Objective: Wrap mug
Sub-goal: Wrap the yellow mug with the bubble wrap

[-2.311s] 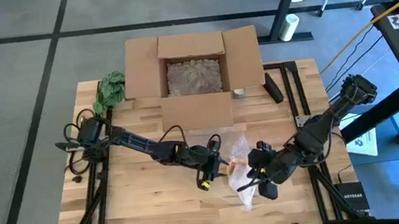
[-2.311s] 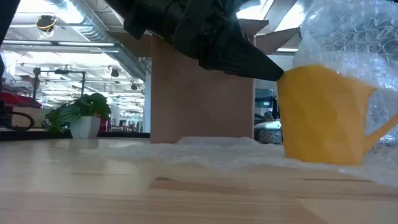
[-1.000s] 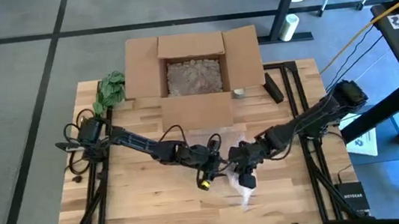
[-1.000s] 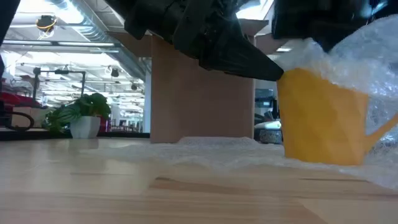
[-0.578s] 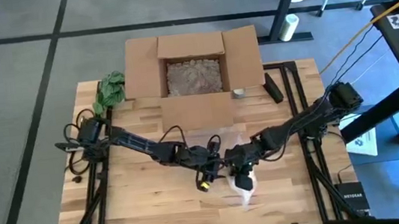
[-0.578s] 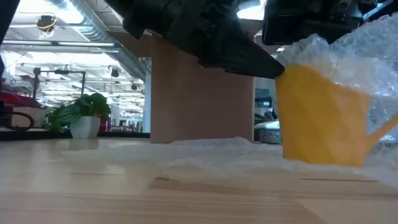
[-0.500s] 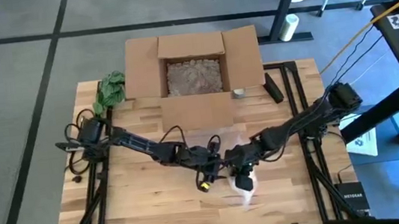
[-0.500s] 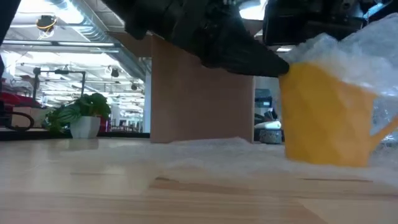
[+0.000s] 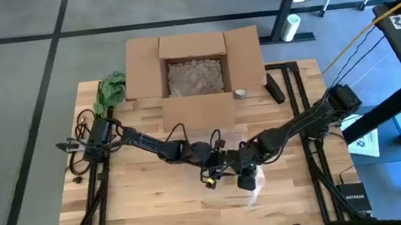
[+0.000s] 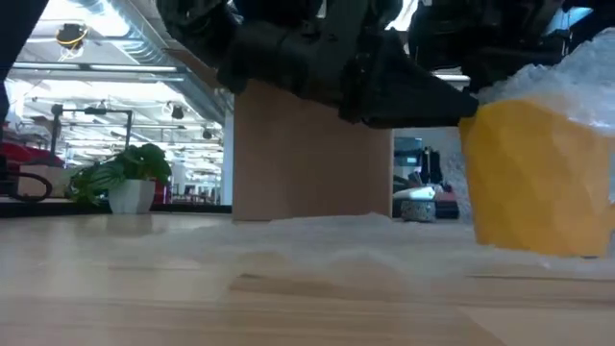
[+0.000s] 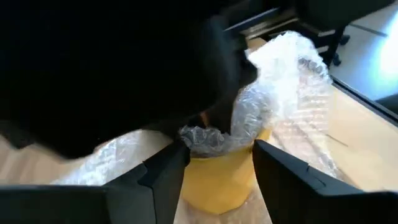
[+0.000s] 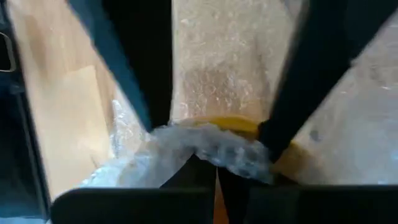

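Two grippers meet at the table's (image 9: 143, 202) near middle. From above they hide the mug (image 10: 538, 178) — the low view shows it yellow, standing upright. Left gripper (image 11: 217, 168) straddles it, fingers closed on its sides, gripping. Right gripper (image 12: 214, 162) is pinched on bubble wrap (image 11: 286, 68) at the rim. A cardboard box (image 9: 195, 75) stands beyond, a plant (image 10: 125, 178) far left.

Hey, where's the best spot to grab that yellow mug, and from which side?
Probably the mug body, across its outer wall from the left arm's side. It stands upright, and the left end effector already straddles that bare wall in the left wrist view. Bubble wrap is tucked over the rim and piled on the far side, where the right end effector pinches it.
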`<state>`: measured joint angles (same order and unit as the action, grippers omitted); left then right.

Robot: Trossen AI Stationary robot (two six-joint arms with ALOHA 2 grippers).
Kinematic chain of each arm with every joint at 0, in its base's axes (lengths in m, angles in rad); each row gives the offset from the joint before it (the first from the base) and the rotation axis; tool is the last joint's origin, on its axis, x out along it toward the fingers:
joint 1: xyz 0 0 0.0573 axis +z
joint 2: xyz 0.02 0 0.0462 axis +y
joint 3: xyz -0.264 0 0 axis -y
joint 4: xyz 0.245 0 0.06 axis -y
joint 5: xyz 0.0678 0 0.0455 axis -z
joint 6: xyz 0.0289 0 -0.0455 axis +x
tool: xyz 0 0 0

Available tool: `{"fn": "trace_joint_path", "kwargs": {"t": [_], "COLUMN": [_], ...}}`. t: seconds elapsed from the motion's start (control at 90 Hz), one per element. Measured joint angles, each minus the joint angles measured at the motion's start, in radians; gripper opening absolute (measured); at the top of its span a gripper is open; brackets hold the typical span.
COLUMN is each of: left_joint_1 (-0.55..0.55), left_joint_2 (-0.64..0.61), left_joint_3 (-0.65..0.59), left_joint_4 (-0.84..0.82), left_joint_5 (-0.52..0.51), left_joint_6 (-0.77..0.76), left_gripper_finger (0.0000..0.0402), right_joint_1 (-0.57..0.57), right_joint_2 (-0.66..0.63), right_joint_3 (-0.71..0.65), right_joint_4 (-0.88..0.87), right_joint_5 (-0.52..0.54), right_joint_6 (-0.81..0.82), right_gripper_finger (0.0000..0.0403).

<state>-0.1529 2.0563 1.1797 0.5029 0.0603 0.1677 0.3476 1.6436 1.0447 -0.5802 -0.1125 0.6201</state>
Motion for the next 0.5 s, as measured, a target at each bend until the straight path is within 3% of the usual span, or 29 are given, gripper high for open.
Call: {"fn": "trace_joint_path", "kwargs": {"t": [0.3, 0.5], "left_joint_1": [0.063, 0.055], "left_joint_2": [0.008, 0.045], "left_joint_3": [-0.003, -0.002], "left_joint_4": [-0.033, -0.065], "left_joint_5": [-0.030, 0.031], "left_joint_6": [-0.001, -0.008], "left_gripper_finger": [0.0170, 0.0170], "right_joint_1": [0.000, 0.018], "right_joint_2": [0.010, 0.057], "right_joint_3": [0.003, 0.010], "right_joint_4": [-0.049, -0.072], "right_joint_5": [0.001, -0.019], "right_joint_6": [0.001, 0.002], "right_gripper_finger": [0.0000, 0.0000]}}
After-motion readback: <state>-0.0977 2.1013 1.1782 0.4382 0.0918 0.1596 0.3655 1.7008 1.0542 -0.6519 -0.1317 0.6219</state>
